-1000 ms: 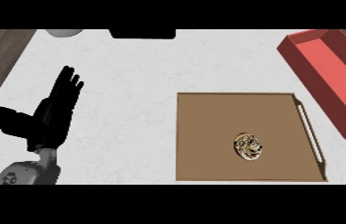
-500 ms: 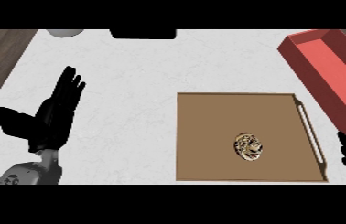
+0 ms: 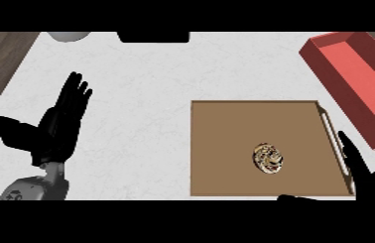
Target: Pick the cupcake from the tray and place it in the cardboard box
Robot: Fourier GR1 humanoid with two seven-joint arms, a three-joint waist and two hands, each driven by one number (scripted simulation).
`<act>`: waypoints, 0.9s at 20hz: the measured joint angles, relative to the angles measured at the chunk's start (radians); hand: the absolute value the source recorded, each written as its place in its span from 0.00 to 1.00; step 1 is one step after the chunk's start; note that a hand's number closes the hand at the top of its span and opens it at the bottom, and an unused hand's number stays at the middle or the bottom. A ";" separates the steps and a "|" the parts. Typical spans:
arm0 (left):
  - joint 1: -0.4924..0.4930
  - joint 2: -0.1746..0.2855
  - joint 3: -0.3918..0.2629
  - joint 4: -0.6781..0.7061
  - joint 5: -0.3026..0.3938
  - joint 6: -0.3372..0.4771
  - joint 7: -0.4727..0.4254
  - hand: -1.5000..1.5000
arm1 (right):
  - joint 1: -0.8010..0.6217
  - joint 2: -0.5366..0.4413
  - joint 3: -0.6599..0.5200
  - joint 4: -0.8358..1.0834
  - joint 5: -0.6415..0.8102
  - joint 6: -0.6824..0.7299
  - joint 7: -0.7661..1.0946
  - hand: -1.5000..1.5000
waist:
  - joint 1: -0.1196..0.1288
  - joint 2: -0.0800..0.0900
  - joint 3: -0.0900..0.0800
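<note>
A small cupcake (image 3: 268,158) with a swirled brown and cream top lies on the brown tray (image 3: 227,138), near the tray's middle. The red box (image 3: 344,68) stands at the right edge, beyond the tray's far right corner. My right hand (image 3: 359,167) comes in at the lower right, fingers straight, over the tray's right rim and apart from the cupcake. Its thumb tip (image 3: 296,198) shows at the tray's near edge. My left hand (image 3: 62,123) rests open at the left, fingers up, holding nothing.
A grey round object (image 3: 70,35) and a black object (image 3: 154,36) sit at the counter's far edge. Dark wood (image 3: 11,53) shows past the counter's left edge. White counter lies between my left hand and the tray.
My right hand has risen into view at the lower right and now reaches further over the tray's right rim. The left hand, cupcake and tray have not moved.
</note>
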 measured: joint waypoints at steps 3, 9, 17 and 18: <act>0.010 -0.023 -0.007 0.004 -0.024 -0.005 -0.014 0.50 | -0.015 0.050 0.017 0.039 0.046 0.006 -0.004 0.00 | -0.001 0.000 0.000; -0.009 -0.024 0.036 0.012 -0.030 -0.038 0.007 0.50 | -0.031 0.122 0.012 0.122 0.106 0.006 -0.036 0.00 | -0.003 -0.001 0.000; 0.002 -0.040 0.074 -0.005 -0.044 -0.074 0.023 0.50 | -0.061 0.204 -0.001 0.197 0.129 0.026 -0.055 0.00 | -0.002 -0.001 0.000; 0.007 -0.039 0.084 0.006 -0.040 -0.090 0.012 0.50 | -0.069 0.206 -0.008 0.193 0.131 0.038 -0.046 0.00 | -0.002 -0.001 0.000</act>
